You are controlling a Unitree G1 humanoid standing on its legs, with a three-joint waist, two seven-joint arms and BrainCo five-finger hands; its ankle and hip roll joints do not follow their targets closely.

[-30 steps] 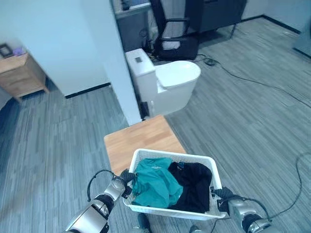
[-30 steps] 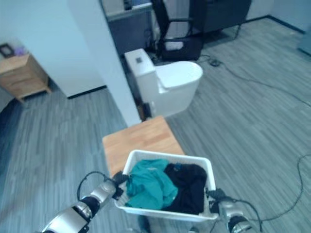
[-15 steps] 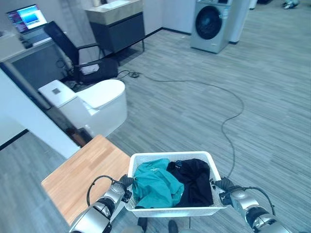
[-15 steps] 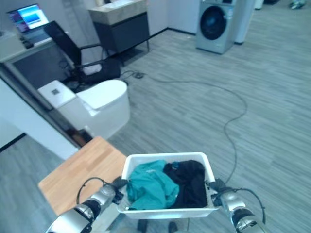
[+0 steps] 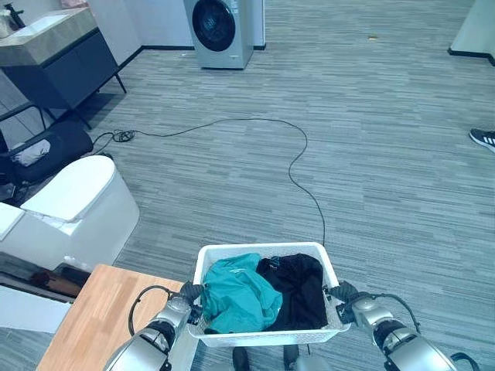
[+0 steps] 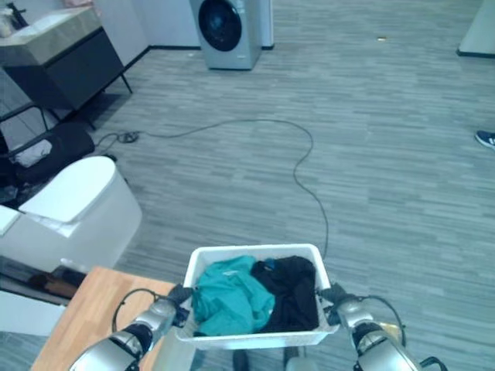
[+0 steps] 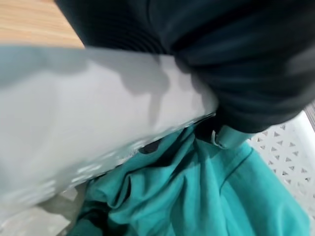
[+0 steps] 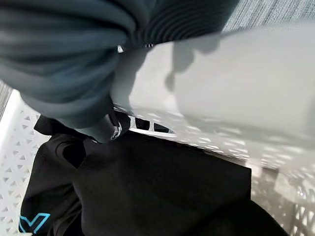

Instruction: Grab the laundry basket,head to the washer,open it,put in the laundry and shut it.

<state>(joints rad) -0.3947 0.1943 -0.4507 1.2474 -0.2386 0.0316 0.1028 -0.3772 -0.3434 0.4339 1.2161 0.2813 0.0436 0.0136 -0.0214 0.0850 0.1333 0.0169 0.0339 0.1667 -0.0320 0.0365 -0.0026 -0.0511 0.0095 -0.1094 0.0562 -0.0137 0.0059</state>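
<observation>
Holding basket | L hand + R hand | washer ahead

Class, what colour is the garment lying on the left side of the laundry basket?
Teal green; the garment shows best in the left eye view, beside a black one.
</observation>
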